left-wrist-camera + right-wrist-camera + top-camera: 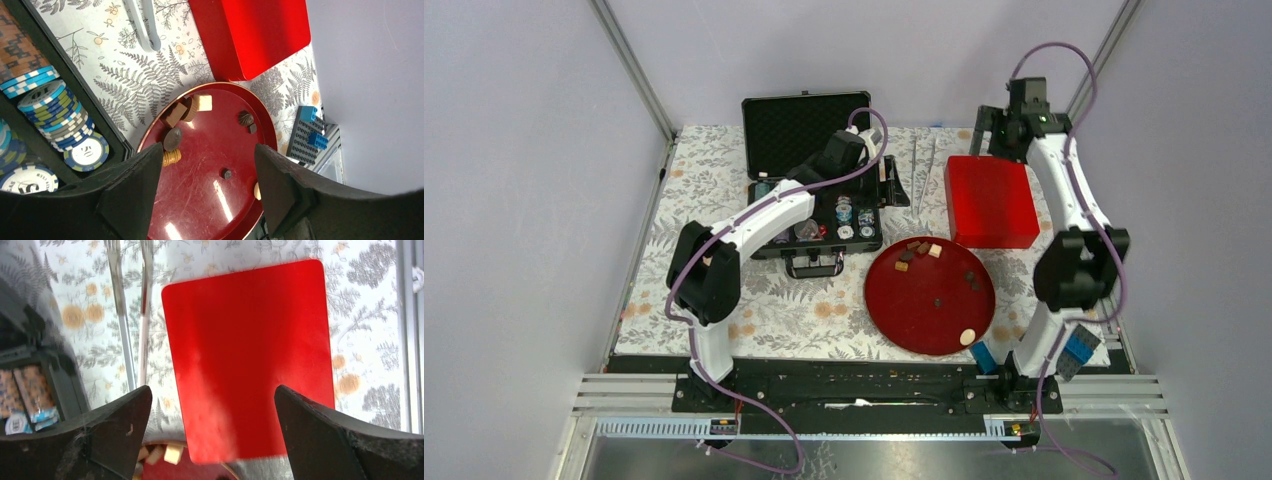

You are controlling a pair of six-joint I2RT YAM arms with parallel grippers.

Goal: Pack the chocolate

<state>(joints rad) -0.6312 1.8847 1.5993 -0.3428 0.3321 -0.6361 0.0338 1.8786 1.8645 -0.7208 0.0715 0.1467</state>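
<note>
Several small chocolate pieces (919,250) lie on a round red plate (879,310) at the table's centre right: a brown and cream cluster at its far edge, dark ones (972,280) to the right, a cream one (967,337) near the front. My left gripper (876,165) hovers open by the right edge of the black case, empty. In the left wrist view its gripper (207,150) frames the plate (210,200) with a cream cube (202,102) and a dark swirl (245,118). My right gripper (992,128) is open and empty behind the red box (991,200). In its wrist view the gripper (212,390) frames the box (247,355).
An open black case (769,245) holds stacked poker chips (55,110), its lid upright behind. Metal tongs (924,165) lie between the case and the red box. Blue toy bricks on a grey plate (1079,350) sit at the front right by the right arm's base.
</note>
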